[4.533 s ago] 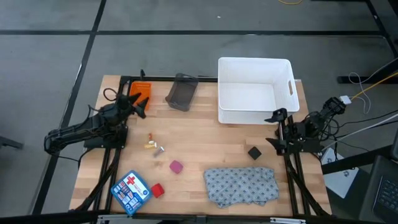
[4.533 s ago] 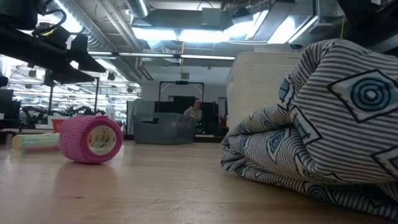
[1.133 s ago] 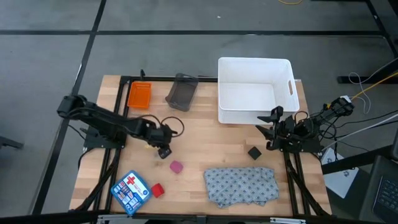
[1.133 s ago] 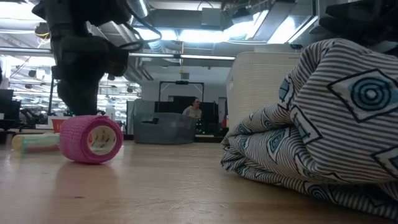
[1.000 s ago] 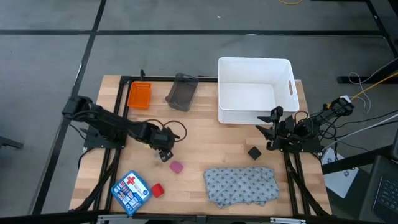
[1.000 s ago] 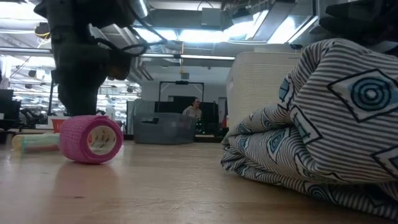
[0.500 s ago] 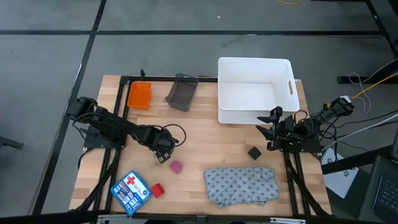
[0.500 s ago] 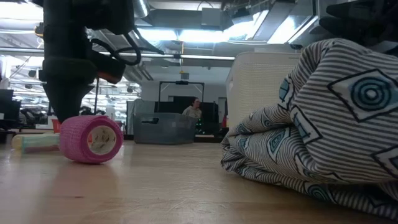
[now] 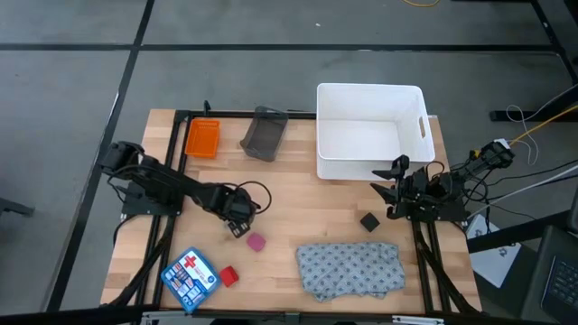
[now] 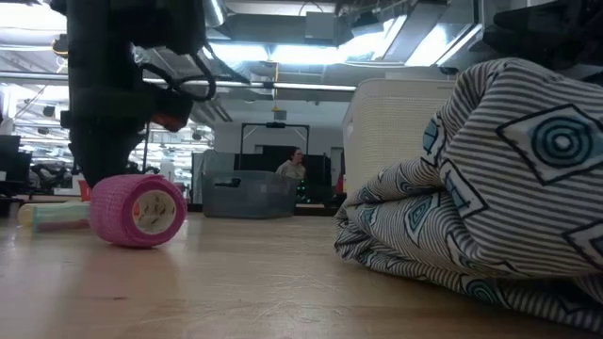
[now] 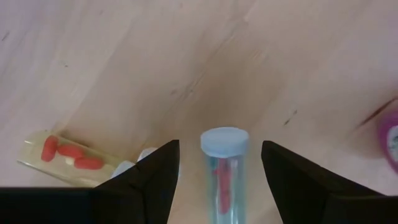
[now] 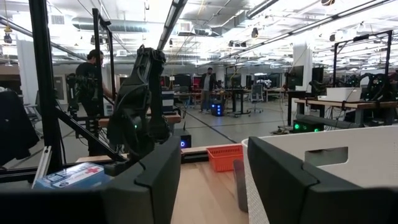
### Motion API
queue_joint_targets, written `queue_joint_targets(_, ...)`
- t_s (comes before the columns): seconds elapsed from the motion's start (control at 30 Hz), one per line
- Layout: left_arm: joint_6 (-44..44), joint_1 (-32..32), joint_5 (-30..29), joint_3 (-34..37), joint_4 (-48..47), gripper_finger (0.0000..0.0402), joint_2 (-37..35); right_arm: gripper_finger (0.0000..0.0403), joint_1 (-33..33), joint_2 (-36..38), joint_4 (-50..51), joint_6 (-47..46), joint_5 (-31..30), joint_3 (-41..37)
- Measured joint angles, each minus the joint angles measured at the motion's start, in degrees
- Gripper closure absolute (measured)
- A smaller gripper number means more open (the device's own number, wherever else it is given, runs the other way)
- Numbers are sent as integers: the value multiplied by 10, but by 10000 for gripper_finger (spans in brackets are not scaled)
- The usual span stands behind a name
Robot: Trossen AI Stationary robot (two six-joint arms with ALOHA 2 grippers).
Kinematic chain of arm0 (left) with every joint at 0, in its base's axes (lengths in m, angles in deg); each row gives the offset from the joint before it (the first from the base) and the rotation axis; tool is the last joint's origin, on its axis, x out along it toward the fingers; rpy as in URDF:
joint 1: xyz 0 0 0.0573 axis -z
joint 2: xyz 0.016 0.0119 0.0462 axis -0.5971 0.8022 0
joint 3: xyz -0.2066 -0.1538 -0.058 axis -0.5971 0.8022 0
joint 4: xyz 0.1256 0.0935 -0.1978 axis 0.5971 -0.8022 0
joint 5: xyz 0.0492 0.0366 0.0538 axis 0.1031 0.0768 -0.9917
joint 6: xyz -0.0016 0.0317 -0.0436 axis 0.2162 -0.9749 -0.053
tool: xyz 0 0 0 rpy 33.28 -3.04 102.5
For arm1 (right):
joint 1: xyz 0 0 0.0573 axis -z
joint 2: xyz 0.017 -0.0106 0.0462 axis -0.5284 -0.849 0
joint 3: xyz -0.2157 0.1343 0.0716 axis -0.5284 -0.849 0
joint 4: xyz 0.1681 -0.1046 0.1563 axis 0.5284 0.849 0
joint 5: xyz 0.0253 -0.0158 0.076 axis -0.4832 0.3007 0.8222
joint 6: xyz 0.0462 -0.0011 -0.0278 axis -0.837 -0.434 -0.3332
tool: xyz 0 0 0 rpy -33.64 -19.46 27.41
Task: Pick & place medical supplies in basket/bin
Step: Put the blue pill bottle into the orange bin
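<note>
A: So where is the left gripper (image 11: pixel 221 163) now?

B: Down over the vials, just beside the pink roll (image 9: pixel 256 242) on the side away from the white bin (image 9: pixel 369 132). Its fingers are spread, with a clear capped vial (image 11: pixel 224 171) lying between them, not yet pinched. A second vial (image 11: pixel 67 153) holding red pieces lies just beside it.

A: What changed?

B: A few seconds back that arm was parked near the orange tray (image 9: pixel 202 138); it has since swung in toward the pink roll and lowered, and over the last half second barely moved.

A: Meaning?

B: I'd judge it's lined up to close; nothing is in the bin yet.

A: And the right gripper (image 9: pixel 395 190)?

B: Waiting, spread, just beside the bin's near edge, with the black block (image 9: pixel 368 221) and the grey cloth (image 9: pixel 350 269) near it. The red block (image 9: pixel 228 276) lies beyond the pink roll, beside the first-aid box (image 9: pixel 190 277).
</note>
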Motion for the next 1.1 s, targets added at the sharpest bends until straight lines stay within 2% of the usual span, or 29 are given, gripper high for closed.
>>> queue_joint_targets(0.17, -11, 0, 4, 0, 2, 188, 38, 216, 0, 0, 2, -2, 0, 0)
queue_joint_targets(0.37, -22, -2, 5, -2, 10, 206, 49, 216, 0, 0, 2, -2, 0, 0)
queue_joint_targets(0.67, -37, -2, 2, -1, 16, 284, 45, 216, 0, 0, 2, -1, 0, 0)
queue_joint_targets(0.87, -48, -2, -47, 2, 15, 322, 3, 216, 0, 0, 2, -1, 0, 0)
queue_joint_targets(1.1, -68, -3, -117, 1, 10, 318, -101, 216, 0, 0, 2, -1, 0, 0)
